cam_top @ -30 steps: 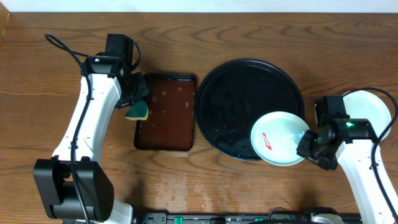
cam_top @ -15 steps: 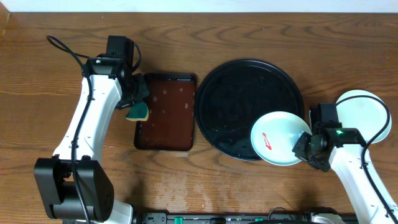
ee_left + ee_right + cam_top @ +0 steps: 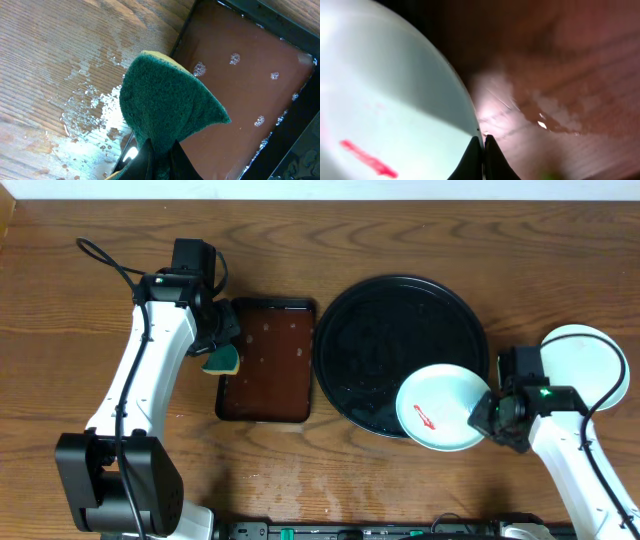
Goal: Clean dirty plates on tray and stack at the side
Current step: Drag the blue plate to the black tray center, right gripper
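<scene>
A pale mint plate (image 3: pixel 440 408) with a red smear overlaps the lower right rim of the round black tray (image 3: pixel 345 320). My right gripper (image 3: pixel 484 413) is shut on this plate's right edge. In the right wrist view the fingertips (image 3: pixel 483 145) pinch the thin rim of the plate (image 3: pixel 385 100). Another pale plate (image 3: pixel 590 360) lies on the table at the far right. My left gripper (image 3: pixel 217 350) is shut on a green and yellow sponge (image 3: pixel 221 361), hanging over the left edge of the brown tray. In the left wrist view the sponge (image 3: pixel 165 105) fills the jaws of the gripper (image 3: pixel 161 152).
A rectangular dark-brown tray (image 3: pixel 265 365) holding brown liquid with bubbles sits left of the black tray. Water spots wet the wood (image 3: pixel 90 110) beside it. The black tray's surface looks wet. The right arm's cable loops over the far right plate.
The right gripper has closed onto the smeared plate's rim. The plate has shifted slightly left and toward the front. The left arm with the sponge has stayed still.
</scene>
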Controlling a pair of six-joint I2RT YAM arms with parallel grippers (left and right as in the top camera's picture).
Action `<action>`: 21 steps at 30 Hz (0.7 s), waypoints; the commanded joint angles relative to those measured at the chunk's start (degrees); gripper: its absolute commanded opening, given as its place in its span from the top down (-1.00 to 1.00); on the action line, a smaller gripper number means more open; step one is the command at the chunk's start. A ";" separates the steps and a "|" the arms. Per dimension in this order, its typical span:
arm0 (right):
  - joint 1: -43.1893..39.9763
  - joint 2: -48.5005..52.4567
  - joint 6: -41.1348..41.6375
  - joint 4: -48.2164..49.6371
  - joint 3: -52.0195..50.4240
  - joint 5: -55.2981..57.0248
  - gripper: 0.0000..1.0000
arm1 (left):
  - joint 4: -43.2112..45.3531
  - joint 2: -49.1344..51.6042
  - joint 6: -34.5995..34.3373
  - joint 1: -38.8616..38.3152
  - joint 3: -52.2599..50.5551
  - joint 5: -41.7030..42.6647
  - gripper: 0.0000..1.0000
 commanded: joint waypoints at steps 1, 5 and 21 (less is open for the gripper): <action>0.02 0.22 -2.32 0.81 6.38 -0.39 0.98 | 0.09 0.22 0.55 0.13 -0.13 -0.50 0.84; 0.07 0.26 -0.70 6.08 7.80 -0.42 0.98 | 0.09 0.22 0.55 0.13 -0.13 -0.50 0.84; 8.85 19.80 11.45 27.71 7.80 -2.75 0.98 | 0.35 0.22 0.57 0.13 -0.13 -0.52 0.84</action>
